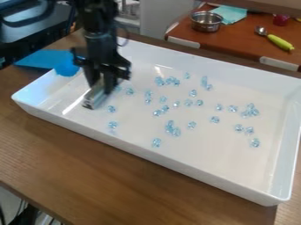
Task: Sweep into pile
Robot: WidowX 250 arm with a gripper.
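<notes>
Left: black two-finger gripper [101,82], grasping a silvery, bar-like tool [93,97] slanted down into the white rectangular tray [147,154]. The tool's lower edge should meet the floor squarely, with light pressure. Centre: clear pale-blue beads [170,128], loosely scattered; short, slow strokes should gather them without scattering. Right: outlying beads [255,143], best approached from their outer side and drawn inward, clear of the wall.

The robot arm [100,30] is black, with blocky joint housings; a thin, dark cable [125,36] loops beside it. Angular black projections flank the gripper [100,86].
</notes>
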